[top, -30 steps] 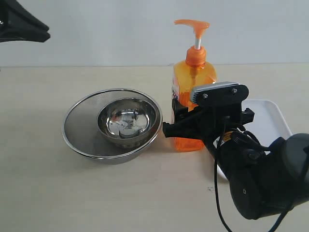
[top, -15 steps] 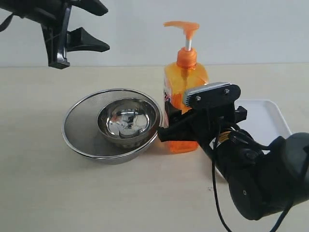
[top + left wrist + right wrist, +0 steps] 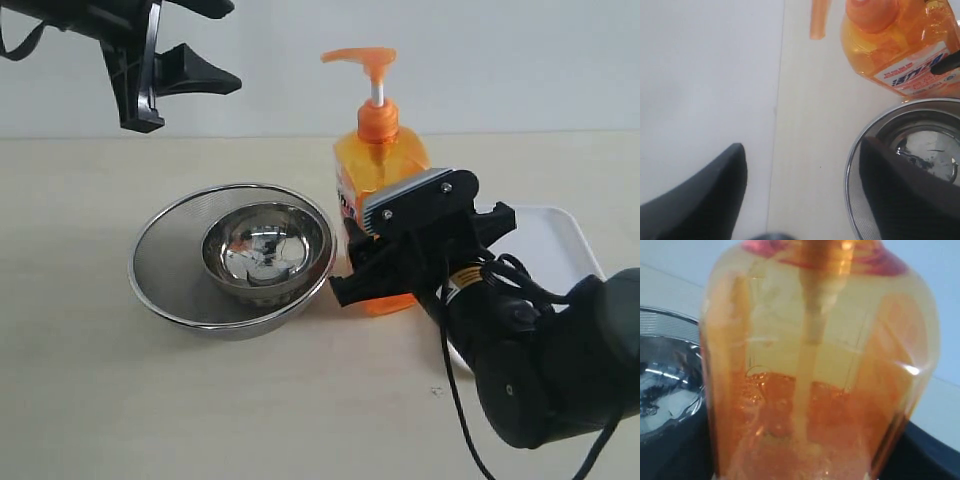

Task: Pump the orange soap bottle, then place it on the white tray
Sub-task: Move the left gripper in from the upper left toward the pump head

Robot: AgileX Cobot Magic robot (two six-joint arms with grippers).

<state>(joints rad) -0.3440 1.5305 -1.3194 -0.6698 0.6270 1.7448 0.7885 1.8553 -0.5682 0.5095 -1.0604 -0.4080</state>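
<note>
Right pincer (image 3: pixel 385 278) clenched on lower body of tall translucent orange soap bottle (image 3: pixel 383 165), upright on pale bench (image 3: pixel 80 380) between nested round steel bowls (image 3: pixel 150 285) and flat white rectangular tray (image 3: pixel 552 240). Left pincer (image 3: pixel 190 45) released, raised high, well apart from orange pump head (image 3: pixel 365 56). Best: steady bottle firmly, press head straight down, not sideways
</note>
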